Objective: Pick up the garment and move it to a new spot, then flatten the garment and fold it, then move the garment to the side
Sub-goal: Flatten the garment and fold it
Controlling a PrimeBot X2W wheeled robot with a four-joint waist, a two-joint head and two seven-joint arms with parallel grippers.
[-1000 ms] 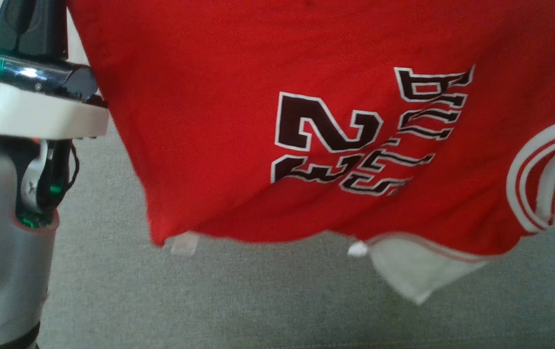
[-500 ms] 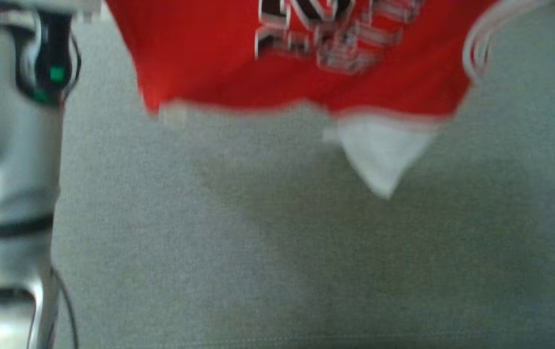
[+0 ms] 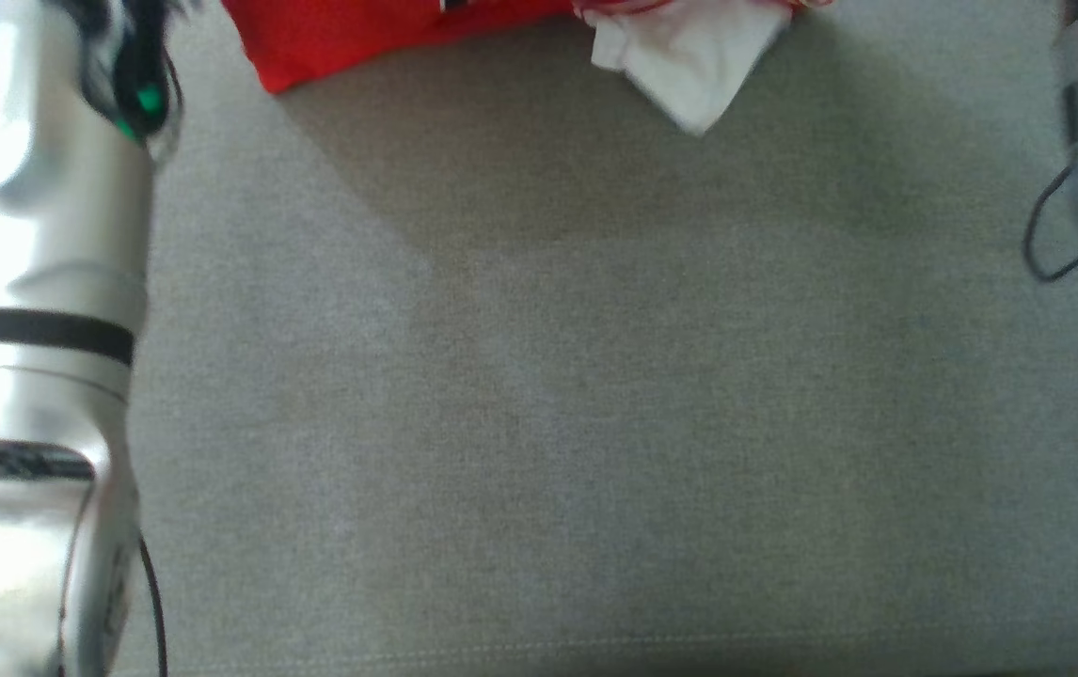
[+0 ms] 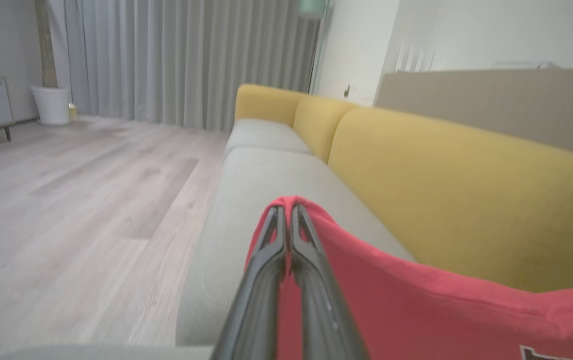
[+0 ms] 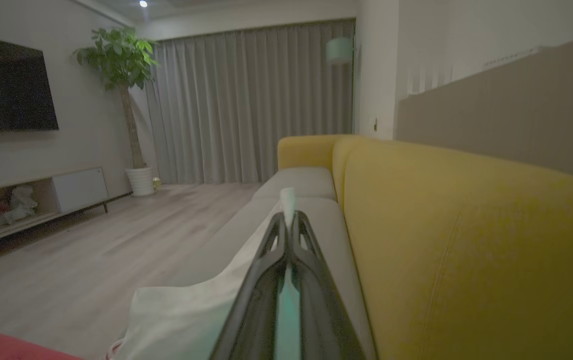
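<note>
The garment, red with a white part, shows along the top edge of the head view, above the grey sofa seat. In the left wrist view the left tool rises from bottom centre, clamped on a red edge of the garment, which spreads to the lower right before the yellow backrest. In the right wrist view the right tool, bottom centre, is clamped on the garment's white cloth, a strip standing past its tips.
</note>
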